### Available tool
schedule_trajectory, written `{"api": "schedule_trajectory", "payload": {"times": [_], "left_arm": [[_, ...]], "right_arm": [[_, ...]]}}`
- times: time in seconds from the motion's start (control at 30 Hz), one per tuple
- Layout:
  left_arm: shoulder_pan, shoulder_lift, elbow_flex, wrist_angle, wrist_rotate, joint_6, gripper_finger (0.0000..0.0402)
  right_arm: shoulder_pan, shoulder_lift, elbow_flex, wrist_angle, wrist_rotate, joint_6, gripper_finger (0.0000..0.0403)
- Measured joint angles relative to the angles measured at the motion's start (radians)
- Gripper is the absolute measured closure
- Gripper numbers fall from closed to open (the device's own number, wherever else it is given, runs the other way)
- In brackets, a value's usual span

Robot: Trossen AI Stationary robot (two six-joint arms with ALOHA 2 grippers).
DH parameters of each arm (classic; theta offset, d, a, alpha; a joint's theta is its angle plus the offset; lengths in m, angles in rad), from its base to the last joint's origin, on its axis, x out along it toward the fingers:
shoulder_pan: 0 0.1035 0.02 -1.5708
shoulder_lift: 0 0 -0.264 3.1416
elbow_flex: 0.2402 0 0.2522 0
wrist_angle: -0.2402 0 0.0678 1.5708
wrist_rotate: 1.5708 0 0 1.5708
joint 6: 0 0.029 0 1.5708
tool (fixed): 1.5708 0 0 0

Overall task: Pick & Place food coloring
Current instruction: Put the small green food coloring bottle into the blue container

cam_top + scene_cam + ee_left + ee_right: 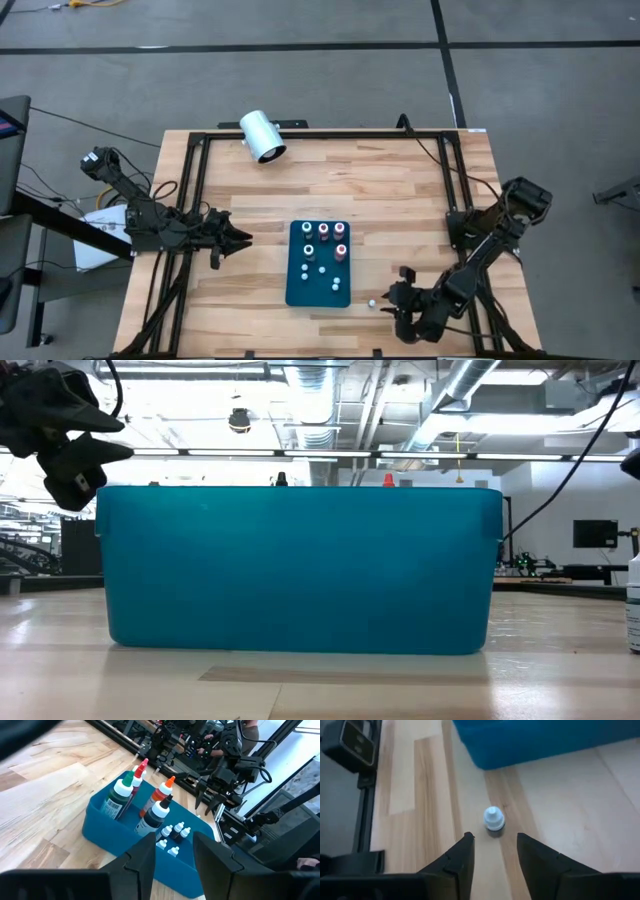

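A teal bin (296,292) stands mid-table with several food coloring bottles (150,810) upright inside it: red, green, orange and dark ones, plus tiny white-capped ones (176,832). One tiny bottle with a pale cap (493,818) stands alone on the wood (371,301), just off the bin's near right corner. My right gripper (493,837) is open, low over the table, its fingers a short way from that bottle and pointing at it (393,292). My left gripper (243,240) is open and hovers left of the bin, facing it (172,840).
A large white cylinder (262,135) lies near the table's far edge. Black frame rails (190,200) run along the left, right and far sides. In the low view the teal bin's wall (300,570) fills the middle of the picture. Bare wood lies around the bin.
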Motion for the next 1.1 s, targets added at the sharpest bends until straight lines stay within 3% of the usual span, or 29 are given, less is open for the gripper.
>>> {"api": "schedule_trajectory", "payload": {"times": [0.4, 1.1], "left_arm": [[0.000, 0.000, 0.000, -0.018, 0.008, 0.000, 0.0281], [0.000, 0.000, 0.000, -0.024, 0.008, 0.000, 0.0281]], "right_arm": [[-0.064, 0.006, 0.000, 0.006, -0.062, -0.072, 0.0190], [-0.154, 0.007, 0.000, 0.050, -0.193, -0.234, 0.0184]]}}
